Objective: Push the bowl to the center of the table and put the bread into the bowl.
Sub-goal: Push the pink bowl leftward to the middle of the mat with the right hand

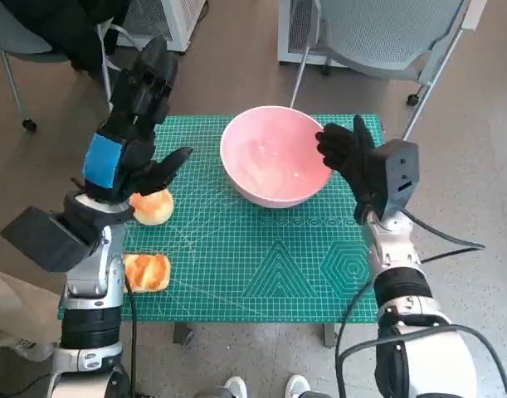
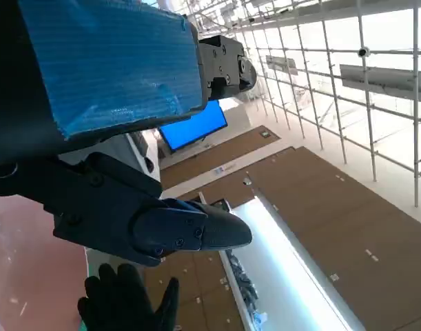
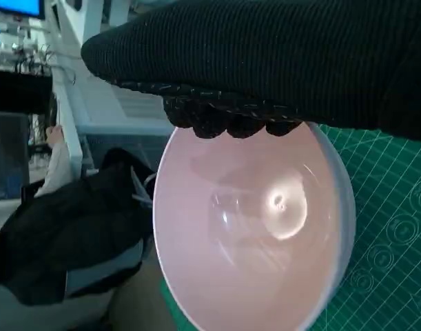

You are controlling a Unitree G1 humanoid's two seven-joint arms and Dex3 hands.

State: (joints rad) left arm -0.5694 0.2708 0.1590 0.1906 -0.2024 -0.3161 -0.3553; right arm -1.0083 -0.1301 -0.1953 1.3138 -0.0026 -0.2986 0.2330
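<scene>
An empty pink bowl [image 1: 274,157] [image 3: 251,227] stands at the far middle of the green cutting mat [image 1: 261,265]. My right hand [image 1: 348,153] [image 3: 265,62] touches the bowl's right rim with its fingers spread, holding nothing. A round bread roll [image 1: 153,207] lies on the mat's left side, and a second, flatter piece of bread [image 1: 148,271] lies nearer the front left corner. Raised just above and beyond the round roll, my left hand [image 1: 129,149] [image 2: 127,138] has its fingers apart and is empty. The left wrist view points up at the ceiling and shows no bread.
A grey mesh chair [image 1: 377,33] stands behind the table at the right. Behind it at the left is a chair draped with a dark jacket [image 1: 62,25] [image 3: 58,241]. A person's shoes [image 1: 265,387] show at the table's front edge. Mat [image 3: 396,227] extends right of the bowl.
</scene>
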